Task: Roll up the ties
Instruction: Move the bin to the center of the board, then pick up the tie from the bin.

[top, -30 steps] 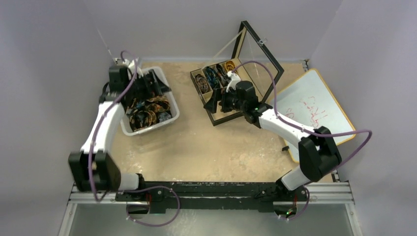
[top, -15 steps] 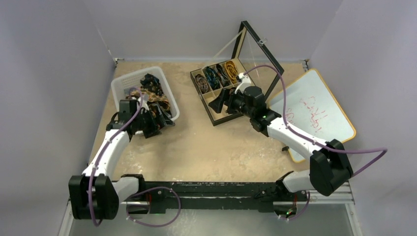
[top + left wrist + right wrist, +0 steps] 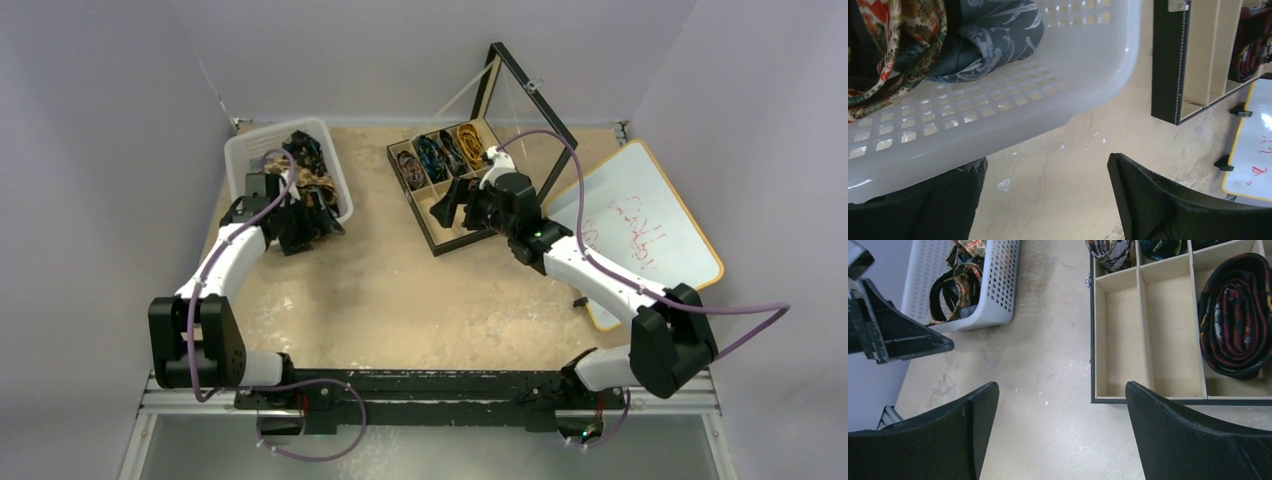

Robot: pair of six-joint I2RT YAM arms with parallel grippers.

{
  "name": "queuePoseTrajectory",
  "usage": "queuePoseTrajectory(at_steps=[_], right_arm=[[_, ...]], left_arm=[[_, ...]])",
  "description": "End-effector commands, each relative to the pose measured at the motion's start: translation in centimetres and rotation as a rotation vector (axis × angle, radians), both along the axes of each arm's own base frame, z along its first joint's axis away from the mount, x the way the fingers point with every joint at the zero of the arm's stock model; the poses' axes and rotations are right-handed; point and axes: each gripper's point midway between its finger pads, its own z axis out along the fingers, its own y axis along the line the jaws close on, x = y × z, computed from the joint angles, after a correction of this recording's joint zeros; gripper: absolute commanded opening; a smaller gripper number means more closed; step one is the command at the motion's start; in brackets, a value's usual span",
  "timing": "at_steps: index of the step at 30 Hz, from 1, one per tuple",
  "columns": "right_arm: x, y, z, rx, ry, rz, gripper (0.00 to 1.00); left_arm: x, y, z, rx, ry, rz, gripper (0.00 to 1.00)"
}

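— Four rolled ties (image 3: 432, 157) fill the far row of the divided box (image 3: 1120, 340), counting from overhead. Do you get the same?
— The right wrist camera cuts that row off at its top edge. It does give one more, though: a dark red coil (image 3: 1235, 315) in a near compartment, which the right gripper (image 3: 449, 203) hides from above. The two compartments beside it, toward the basket, are bare.
— And the loose ties (image 3: 968, 275)?
— They are heaped in the white basket (image 3: 1073, 75) at the table's far left, too tangled to count. The left wrist view picks out two: a tan-and-red floral tie (image 3: 903, 30) and a grey-blue tie (image 3: 998, 35) with pale markings.
— The fingers?
— Both pairs are spread wide with nothing between them. The left gripper (image 3: 1047, 159) hangs at the basket's near right side. The perforated wall overlaps one finger in its own view, and I cannot tell whether they touch. The right gripper hovers over the box's near compartments.
— Anything else?
— One glass lid (image 3: 530, 110) stands open behind the box, and one whiteboard (image 3: 640, 225) with red scribbles lies to its right.
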Motion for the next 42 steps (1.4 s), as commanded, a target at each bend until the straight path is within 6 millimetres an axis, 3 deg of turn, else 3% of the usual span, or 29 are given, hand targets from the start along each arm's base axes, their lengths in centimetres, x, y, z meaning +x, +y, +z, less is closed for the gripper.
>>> queuePoseTrajectory(at_steps=[1, 4, 7, 14, 21, 26, 31, 37, 42], right_arm=[[0.7, -0.6, 2.5, -0.010, -0.078, -0.027, 0.99], [0.3, -1.0, 4.5, 0.042, -0.167, -0.037, 0.99], [-0.3, -1.6, 5.3, 0.097, -0.225, -0.056, 0.99], [-1.0, -0.6, 3.9, 0.059, -0.137, 0.021, 0.99], [-1.2, -0.7, 4.1, 0.033, -0.151, 0.041, 0.99], [-1.3, -0.8, 3.5, 0.007, -0.127, 0.045, 0.98], [-1.8, -0.6, 3.1, 0.016, -0.110, 0.063, 0.96], [-1.8, -0.3, 2.1, 0.018, -0.080, 0.073, 0.94], [-1.6, 0.0, 1.8, 0.008, -0.063, 0.082, 0.94]], left_arm=[[2.6, -0.2, 4.8, 0.019, -0.161, -0.100, 0.88], [2.5, -0.9, 8.9, 0.002, -0.278, -0.145, 0.88], [3.6, 1.0, 10.6, 0.106, -0.312, -0.093, 0.90], [8.7, 5.9, 7.3, 0.183, -0.191, 0.022, 0.86], [13.0, 8.6, 4.1, 0.214, -0.129, 0.006, 0.79], [14.2, 9.7, 1.1, 0.249, -0.057, -0.017, 0.73], [15.5, 9.4, -0.1, 0.238, -0.072, -0.077, 0.63], [15.2, 9.4, -1.8, 0.236, -0.023, -0.111, 0.40], [15.1, 9.3, -2.6, 0.235, 0.002, -0.137, 0.37]])
